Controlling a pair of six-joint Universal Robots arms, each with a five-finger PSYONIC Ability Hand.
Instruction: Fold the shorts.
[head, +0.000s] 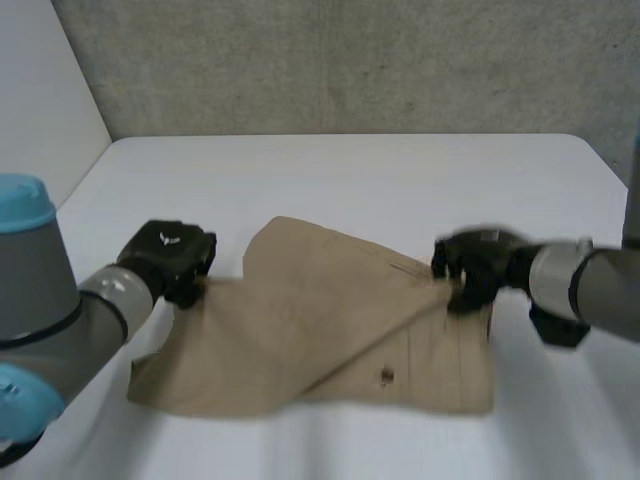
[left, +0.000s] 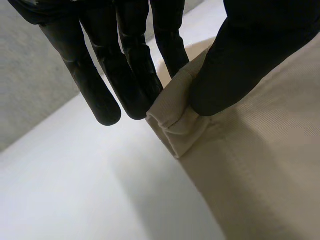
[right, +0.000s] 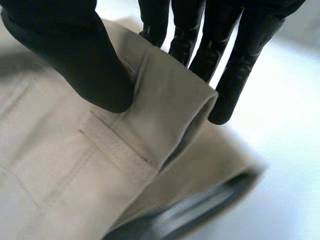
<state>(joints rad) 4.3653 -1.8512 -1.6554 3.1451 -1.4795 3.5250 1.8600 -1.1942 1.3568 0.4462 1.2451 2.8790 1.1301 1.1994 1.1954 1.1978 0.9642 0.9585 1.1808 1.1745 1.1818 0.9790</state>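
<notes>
Tan shorts (head: 330, 330) lie across the middle of the white table (head: 360, 180), partly folded and pulled taut between both hands. My left hand (head: 170, 258) pinches the shorts' left corner, a hemmed edge (left: 180, 132), between thumb (left: 235, 65) and fingers (left: 135, 75). My right hand (head: 475, 265) pinches the waistband corner (right: 165, 110) at the shorts' right side, thumb (right: 75, 55) on top and fingers (right: 220, 45) behind the band. A belt loop (right: 117, 150) shows just below the thumb. A small button (head: 386, 376) sits on the front part lying near the table's near edge.
A grey wall (head: 350, 60) rises behind the table's far edge. Bare table surface lies beyond the shorts and to the right of them. The left arm's grey joint with a blue cap (head: 30, 290) stands at the near left.
</notes>
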